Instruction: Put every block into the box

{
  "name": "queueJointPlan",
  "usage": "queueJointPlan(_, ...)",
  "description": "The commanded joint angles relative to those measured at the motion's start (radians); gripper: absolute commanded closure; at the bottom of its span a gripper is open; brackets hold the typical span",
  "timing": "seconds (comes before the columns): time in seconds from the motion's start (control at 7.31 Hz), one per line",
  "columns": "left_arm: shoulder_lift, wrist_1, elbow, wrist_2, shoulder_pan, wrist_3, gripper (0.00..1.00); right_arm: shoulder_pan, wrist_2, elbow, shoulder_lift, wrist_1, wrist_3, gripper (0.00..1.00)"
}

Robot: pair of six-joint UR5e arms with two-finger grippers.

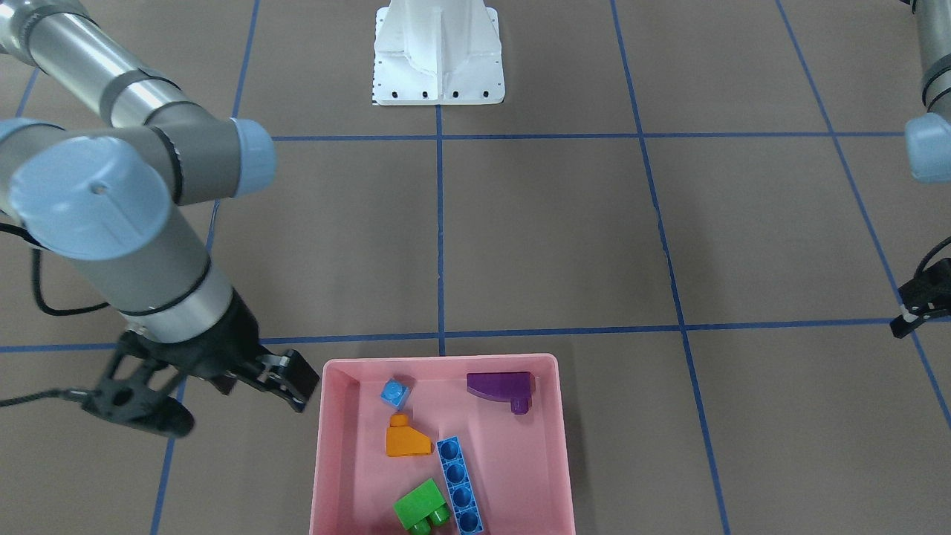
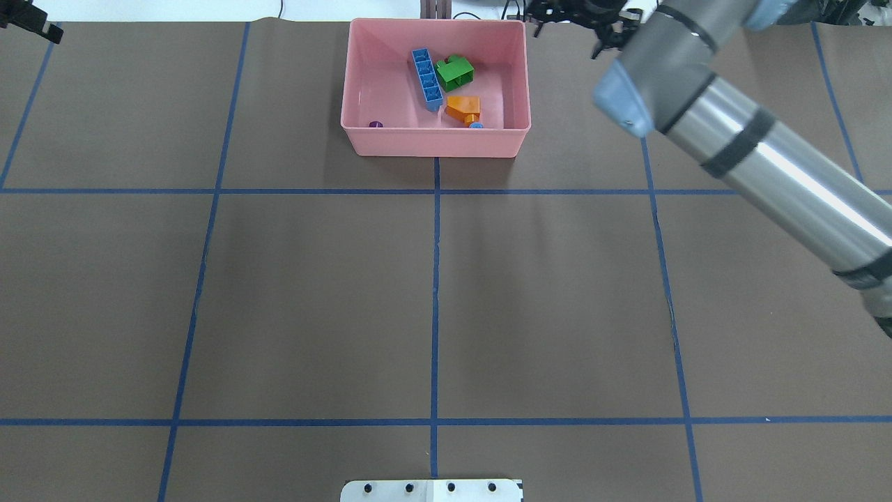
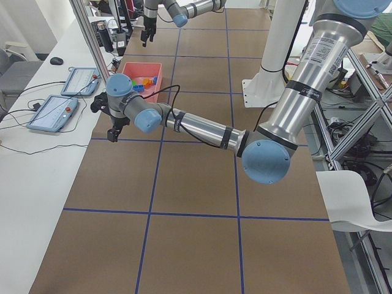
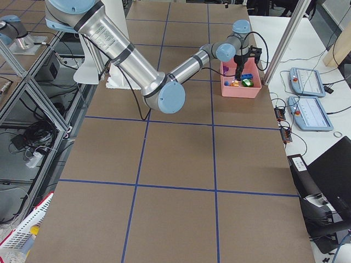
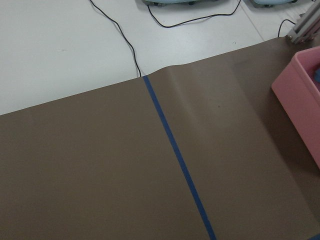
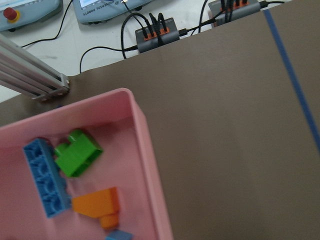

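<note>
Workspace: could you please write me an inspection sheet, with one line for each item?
Surface: table covered with brown paper and a blue tape grid.
Job's things: orange block, purple block, green block, long blue block and tiny blue block all lie inside the pink box.
Clutter: nothing seen.
Grippers: right gripper open, empty, beside the box; left gripper far from it, state cannot be told.
Cables: black cable at the right gripper; more cables on the white bench.
Surroundings: white robot base; control tablets on the bench.
</note>
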Motion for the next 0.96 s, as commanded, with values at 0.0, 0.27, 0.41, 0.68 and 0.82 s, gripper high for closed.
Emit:
queueJointPlan(0.0,0.128,0.107,-0.104,-0.002,-0.022,0.064,0.0,0.161,0.119,0.341,-0.35,-0.16,-0.309,0.0)
queueJointPlan(0.27,0.271,0.107,-0.169,-0.073,-0.059,0.156,0.0,0.368,0.246,0.38,-0.58,-0.162,-0.594,0.0)
queueJointPlan(0.41,0.317,0.11,-0.204,-0.074,-0.088,0.187,0.0,0.448,0.25,0.376,-0.688,-0.163,-0.796,0.0)
queueJointPlan(0.68,0.374,0.116,-0.212,-0.075,-0.103,0.188,0.0,0.531,0.25,0.373,-0.776,-0.243,-1.02,0.0)
queueJointPlan(0.82,0.4,0.127,-0.214,-0.075,-0.105,0.196,0.0,0.542,0.25,0.365,-0.773,-0.325,-1.115,0.0)
